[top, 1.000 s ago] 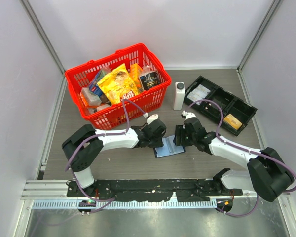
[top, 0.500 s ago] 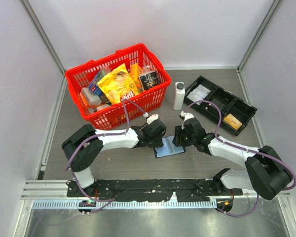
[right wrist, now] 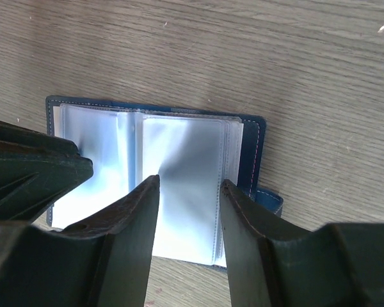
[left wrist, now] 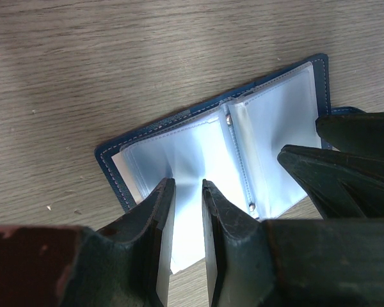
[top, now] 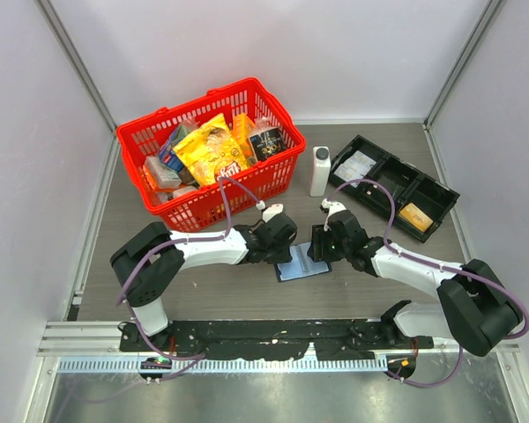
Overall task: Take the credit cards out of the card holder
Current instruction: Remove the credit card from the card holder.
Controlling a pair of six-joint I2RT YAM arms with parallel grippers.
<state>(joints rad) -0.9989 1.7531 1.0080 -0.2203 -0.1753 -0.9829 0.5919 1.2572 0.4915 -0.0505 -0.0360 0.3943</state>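
The navy card holder [top: 301,264] lies open and flat on the table between my two grippers. Its pale clear sleeves show in the left wrist view [left wrist: 198,144] and the right wrist view [right wrist: 185,153]. I see no card in the sleeves. My left gripper [top: 280,252] [left wrist: 187,188] rests its tips on the left sleeve page, jaws a narrow gap apart. My right gripper [top: 321,250] [right wrist: 190,185] stands over the right sleeve page, jaws open, nothing between them. An orange-gold credit card [top: 416,217] lies in the black tray.
A red basket [top: 159,132] full of snack packs stands at the back left. A white bottle [top: 320,170] stands beside it. The black compartment tray [top: 441,189] at the right holds white paper packets [top: 357,166]. The wallet's snap tab [right wrist: 269,199] sticks out on its right side.
My right gripper has edged slightly left onto the wallet's right page. The left gripper and the wallet have not visibly moved.
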